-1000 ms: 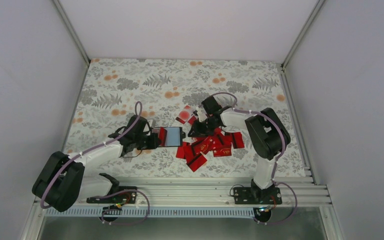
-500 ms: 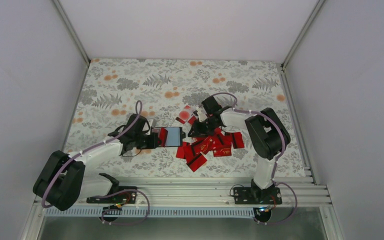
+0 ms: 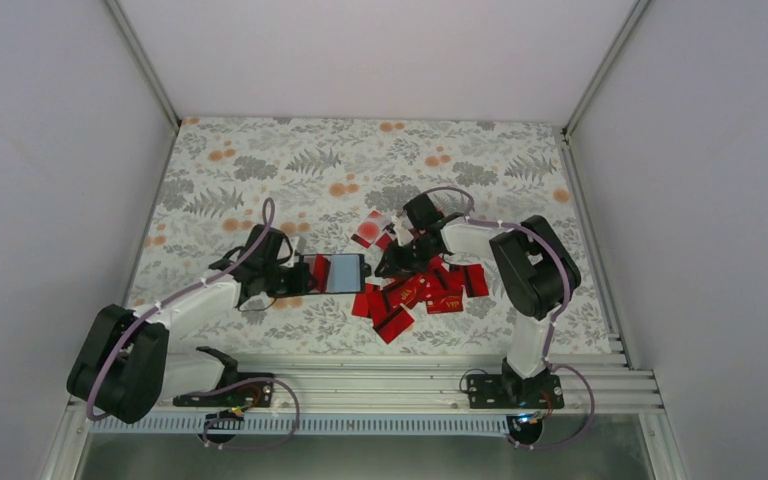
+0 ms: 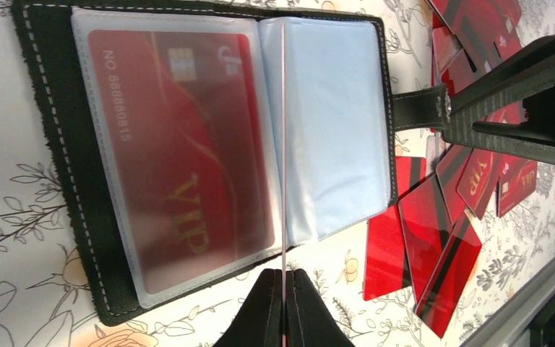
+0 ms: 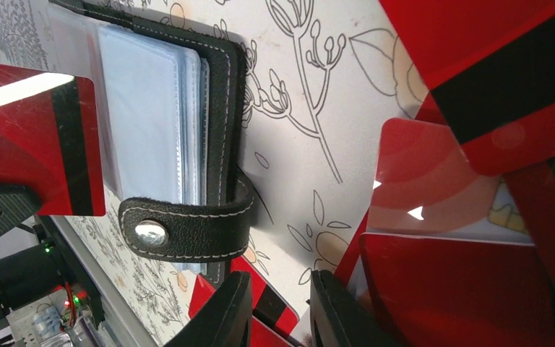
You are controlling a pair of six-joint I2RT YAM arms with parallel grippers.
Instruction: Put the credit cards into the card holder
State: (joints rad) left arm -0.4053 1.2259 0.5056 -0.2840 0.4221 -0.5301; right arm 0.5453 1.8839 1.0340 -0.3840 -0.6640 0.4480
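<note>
Noticing any change over the last second?

– Only the left arm. From above, its wrist has drawn back a little to the left, away from the card holder (image 3: 348,272). The holder itself hasn't shifted, and neither has the right arm.

– What does that mean for the job?

– My guess is a small re-aim, not a retreat. The left pincer (image 4: 283,289) is clamped tight on a held card (image 5: 36,137), which its own camera sees edge-on, poised over the fold of the open holder. One VIP card (image 4: 181,159) already sits in the left pocket. The clear sleeve (image 4: 332,130) on the right is empty and is probably the target. Whether the held card touches the holder, I cannot tell.

– Where are the other cards?

– The credit cards (image 3: 420,290) lie in a loose, overlapping heap on the worktop (image 3: 260,170), just right of the holder. So the task is barely begun.

– And the poses?

– The left arm has its elbow folded at the near edge and its forearm low, pointing right towards the holder. The right arm has its forearm reaching left, with the right pincer (image 5: 280,282) tipped down beside the snap tab (image 5: 181,228). Its jaws stand narrowly apart, and I see nothing gripped between them.
</note>
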